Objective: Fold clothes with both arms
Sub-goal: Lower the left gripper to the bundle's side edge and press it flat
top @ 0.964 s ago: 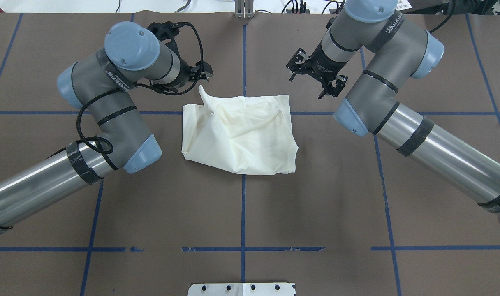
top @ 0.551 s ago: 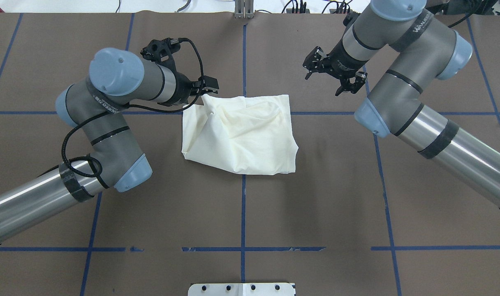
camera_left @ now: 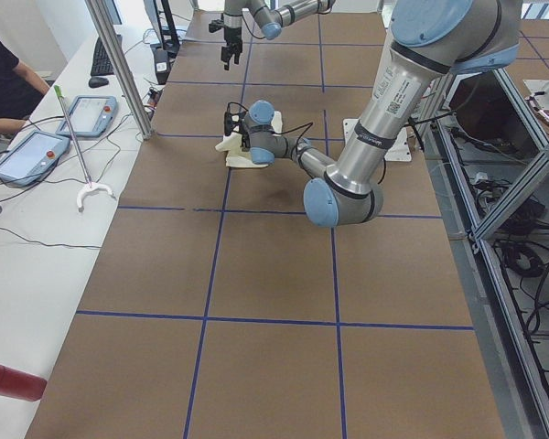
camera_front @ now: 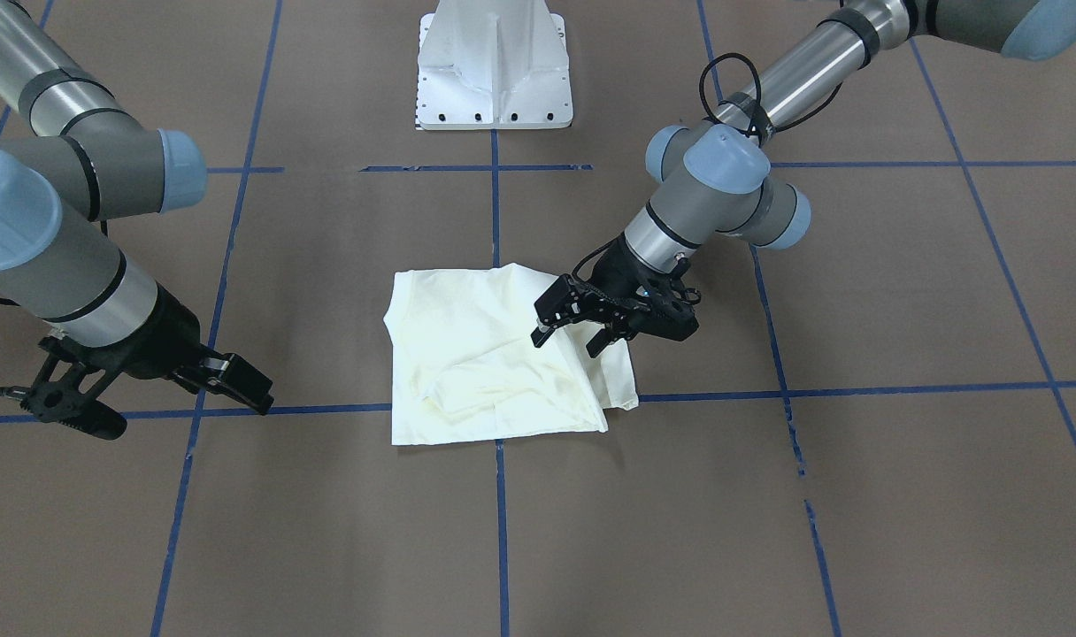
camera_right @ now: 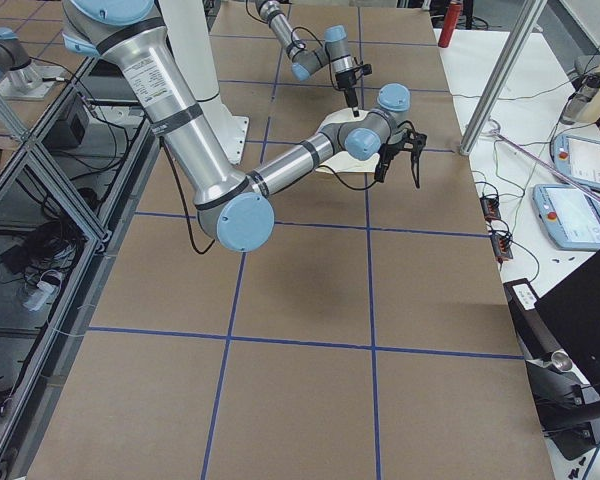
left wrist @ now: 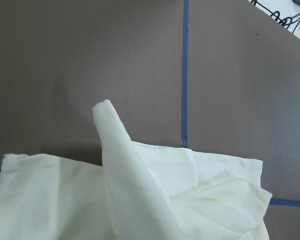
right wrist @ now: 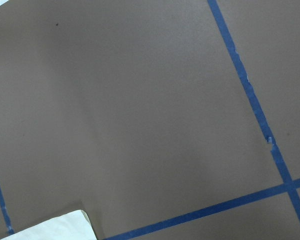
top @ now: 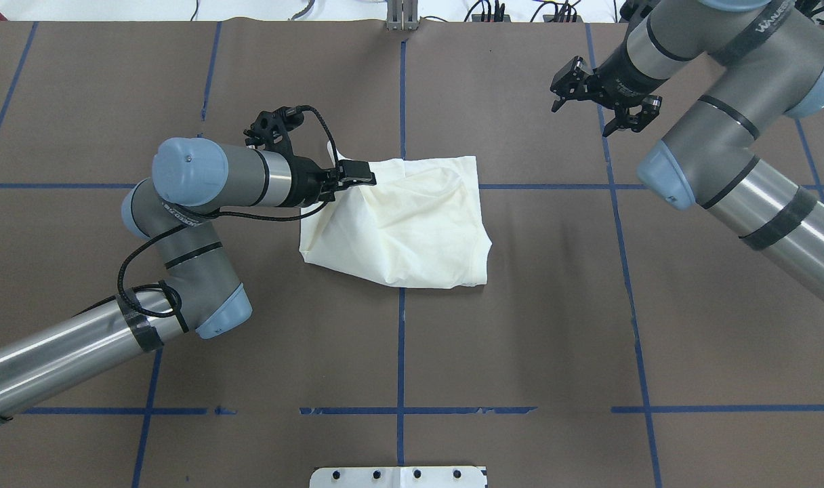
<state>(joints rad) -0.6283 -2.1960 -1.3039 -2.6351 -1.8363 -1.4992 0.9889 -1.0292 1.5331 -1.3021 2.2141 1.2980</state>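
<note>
Cream shirt (top: 412,230) lies ahead of base (camera_front: 494,80), roughly folded; flap (left wrist: 110,130) sticks up. We judge task nearly done, flap unflattened. Left gripper (camera_front: 566,343) unclenched over shirt; right gripper (top: 602,108) spread, empty, off to base's right.

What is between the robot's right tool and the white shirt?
Nothing: only bare brown table lies between the right tool and the shirt, as the overhead view shows.
</note>
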